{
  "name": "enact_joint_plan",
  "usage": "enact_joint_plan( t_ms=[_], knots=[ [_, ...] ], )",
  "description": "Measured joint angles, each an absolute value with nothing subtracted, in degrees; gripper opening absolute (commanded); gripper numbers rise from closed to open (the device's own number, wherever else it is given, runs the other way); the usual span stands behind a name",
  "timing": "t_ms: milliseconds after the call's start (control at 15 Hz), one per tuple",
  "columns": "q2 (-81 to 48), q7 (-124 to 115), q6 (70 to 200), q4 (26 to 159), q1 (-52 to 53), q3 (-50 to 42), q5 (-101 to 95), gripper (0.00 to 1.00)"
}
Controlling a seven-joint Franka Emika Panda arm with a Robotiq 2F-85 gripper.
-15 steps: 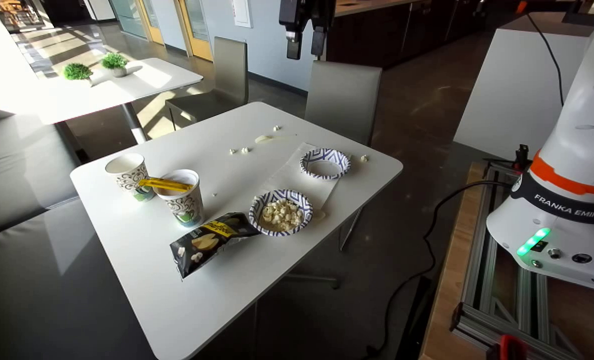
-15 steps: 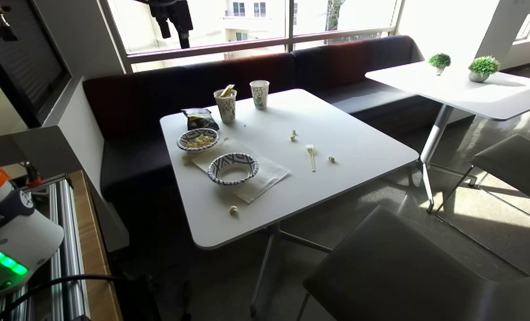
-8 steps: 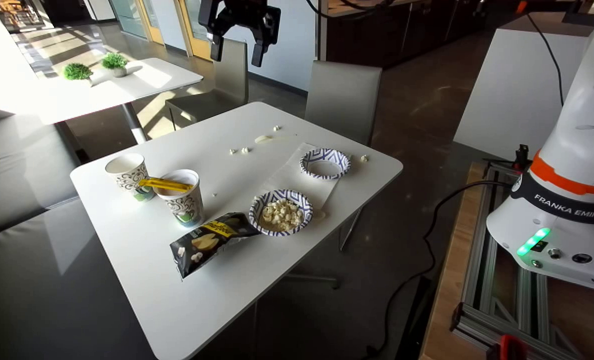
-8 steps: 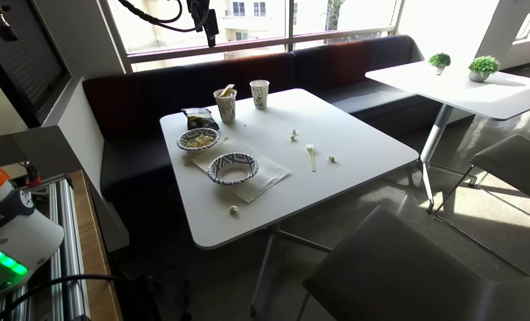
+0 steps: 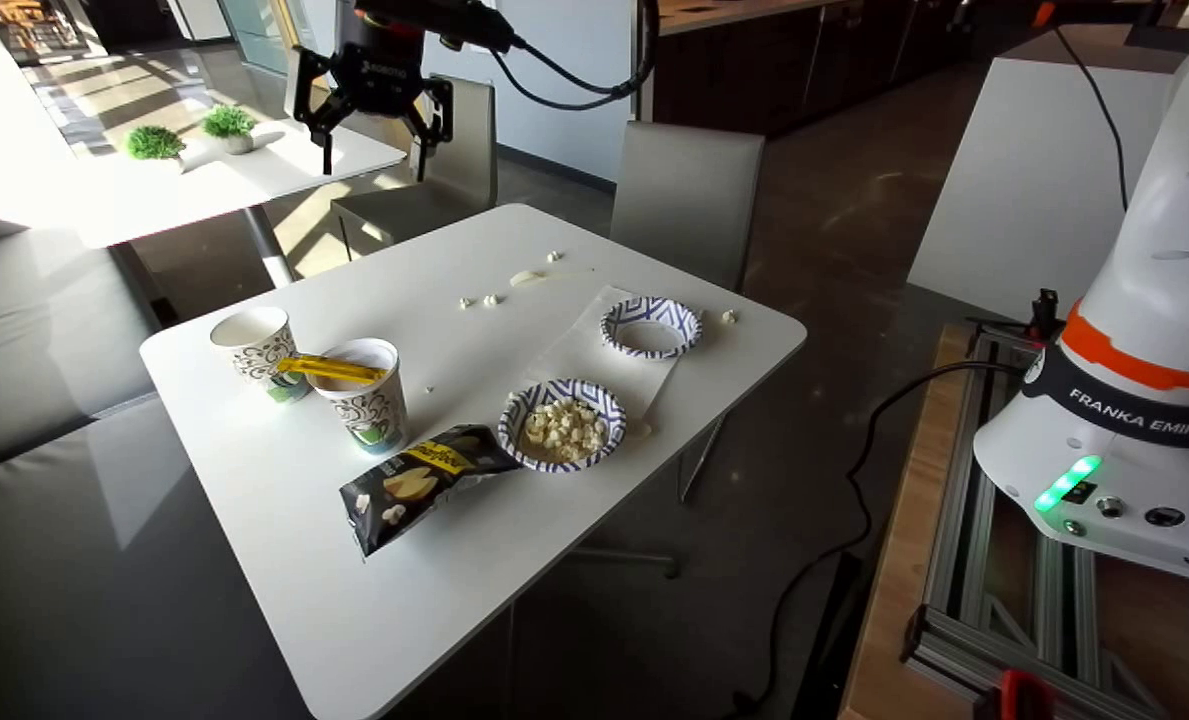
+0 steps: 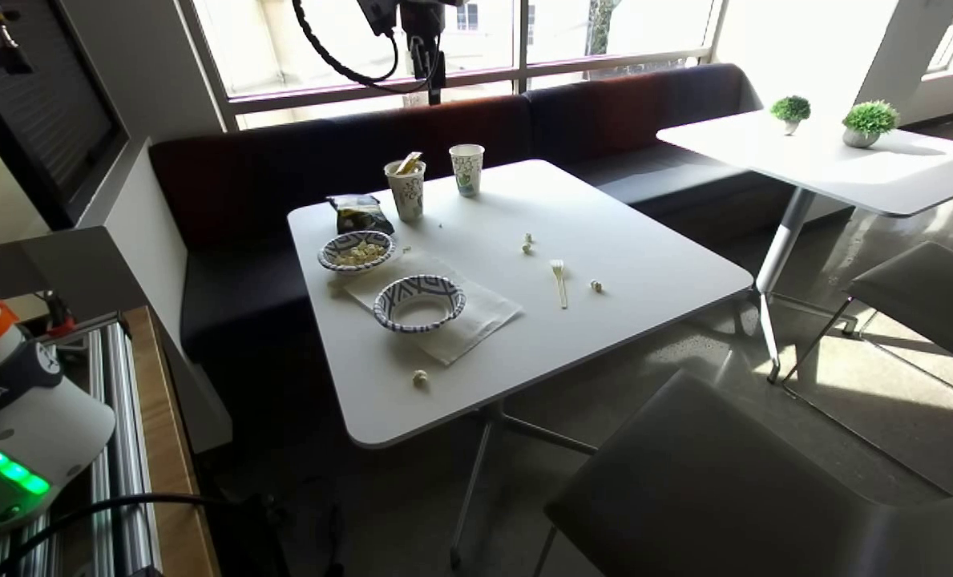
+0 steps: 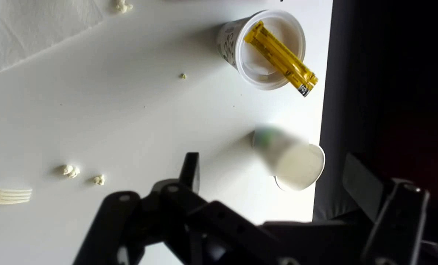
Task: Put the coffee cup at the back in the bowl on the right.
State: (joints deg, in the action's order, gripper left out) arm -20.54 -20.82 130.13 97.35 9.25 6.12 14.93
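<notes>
The coffee cup [image 5: 266, 362] is a pale patterned paper cup, upright at the table's far corner. It also shows in an exterior view [image 6: 467, 172] and, partly blurred, in the wrist view [image 7: 300, 165]. The bowl [image 5: 652, 340], white with a fluted blue-grey patterned rim, sits on a napkin and also shows in an exterior view [image 6: 420, 311]. It looks empty. My gripper [image 5: 374, 170] is open and empty, high over the table, and also shows in an exterior view [image 6: 434, 90]. In the wrist view its fingers [image 7: 271, 160] stand apart with the cup between and below them.
A similar cup [image 5: 369, 408] with yellow packets across its rim [image 7: 281, 59] stands close beside the coffee cup. A popcorn bowl [image 5: 562, 430] and a dark snack bag [image 5: 424, 485] lie nearby. A fork [image 6: 559, 280] and loose popcorn are on the table [image 6: 644, 248].
My gripper has moved across above the table, leftward in an exterior view and rightward in the opposite one, toward the cups. It has turned and come lower. The objects on the table have not moved.
</notes>
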Motion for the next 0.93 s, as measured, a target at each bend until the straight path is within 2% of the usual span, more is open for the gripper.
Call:
enact_joint_plan(
  t_ms=[267,933],
  knots=[
    [-30.89,-22.13,129.06,86.67,12.27,5.99,7.93,1.0],
    [-30.06,-22.12,129.15,86.95,11.86,5.83,7.97,1.0]
  ],
)
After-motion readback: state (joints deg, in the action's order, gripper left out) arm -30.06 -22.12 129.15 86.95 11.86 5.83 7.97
